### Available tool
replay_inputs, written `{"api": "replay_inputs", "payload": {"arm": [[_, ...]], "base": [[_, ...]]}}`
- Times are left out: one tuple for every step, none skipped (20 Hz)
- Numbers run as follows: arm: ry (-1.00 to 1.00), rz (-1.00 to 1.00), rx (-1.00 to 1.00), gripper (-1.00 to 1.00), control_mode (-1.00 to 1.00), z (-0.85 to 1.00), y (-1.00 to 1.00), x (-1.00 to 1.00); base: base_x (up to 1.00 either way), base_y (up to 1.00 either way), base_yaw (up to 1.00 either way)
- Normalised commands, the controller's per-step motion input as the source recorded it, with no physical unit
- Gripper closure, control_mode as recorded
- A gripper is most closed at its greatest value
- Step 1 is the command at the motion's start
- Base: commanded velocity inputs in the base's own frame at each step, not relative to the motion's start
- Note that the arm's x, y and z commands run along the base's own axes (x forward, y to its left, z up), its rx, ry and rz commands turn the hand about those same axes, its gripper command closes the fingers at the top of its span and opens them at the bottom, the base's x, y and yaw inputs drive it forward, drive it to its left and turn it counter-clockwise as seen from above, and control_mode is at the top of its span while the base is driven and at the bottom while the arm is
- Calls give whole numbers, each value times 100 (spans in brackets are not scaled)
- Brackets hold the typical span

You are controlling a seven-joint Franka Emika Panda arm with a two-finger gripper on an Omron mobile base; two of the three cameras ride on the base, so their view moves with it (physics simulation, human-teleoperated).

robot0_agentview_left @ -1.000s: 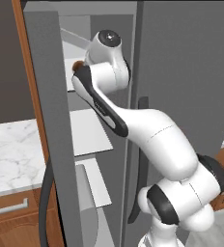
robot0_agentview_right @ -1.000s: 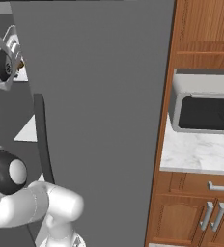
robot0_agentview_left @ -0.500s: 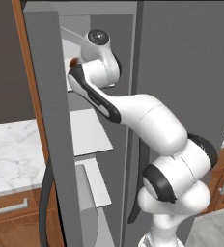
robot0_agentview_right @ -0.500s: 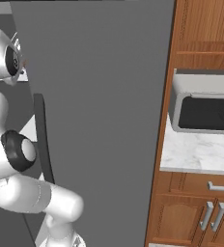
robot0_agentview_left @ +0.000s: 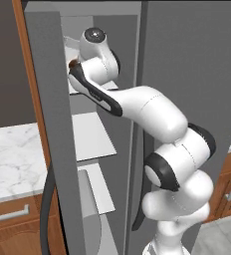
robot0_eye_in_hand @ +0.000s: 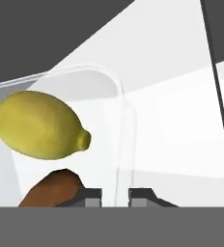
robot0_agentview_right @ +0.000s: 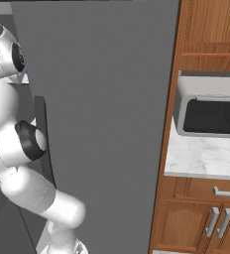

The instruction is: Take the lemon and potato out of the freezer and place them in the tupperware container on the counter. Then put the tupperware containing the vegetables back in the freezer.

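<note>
Arm reaches up into the open freezer (robot0_agentview_left: 122,55), hand at the top shelf (robot0_agentview_left: 90,85) level, behind the door edge in the left base view. A small brown bit, prob. the potato (robot0_agentview_left: 72,64), peeks out just left of the wrist there.

Hand view: gripper (robot0_eye_in_hand: 115,195) tips stand either side of the thin wall of the tupperware container (robot0_eye_in_hand: 126,140), w/ a narrow gap between them. Can't tell if they still pinch the wall or sit just off it.

Lemon (robot0_eye_in_hand: 40,125) lies inside the container, near the rounded corner; the potato's brown top shows below it, next to the left fingertip (robot0_eye_in_hand: 91,196). Container is still above the white shelf, inside the grey freezer walls.

Right base view: microwave (robot0_agentview_right: 209,110) on the counter (robot0_agentview_right: 201,158), to the right of the fridge, well apart from the arm.
</note>
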Motion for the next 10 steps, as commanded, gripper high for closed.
{"api": "replay_inputs", "payload": {"arm": [[0,-1,0,-100,-100,-23,9,25],[0,-1,0,-100,-100,-21,8,23],[0,-1,0,-100,-100,-21,1,27],[0,-1,0,-100,-100,-21,0,29],[-1,-1,0,-100,-100,-23,0,31],[-2,-1,0,-100,-100,-21,0,29],[-3,0,0,-100,-100,-19,0,25],[-5,0,0,-100,-100,-14,0,18],[-6,0,0,-100,-100,-9,0,7],[-7,0,0,-100,-100,0,0,0]], "base": [[0,0,0],[0,0,0],[0,0,0],[0,0,0],[0,0,0],[0,0,0],[0,0,0],[0,0,0],[0,0,0],[0,0,0]]}}
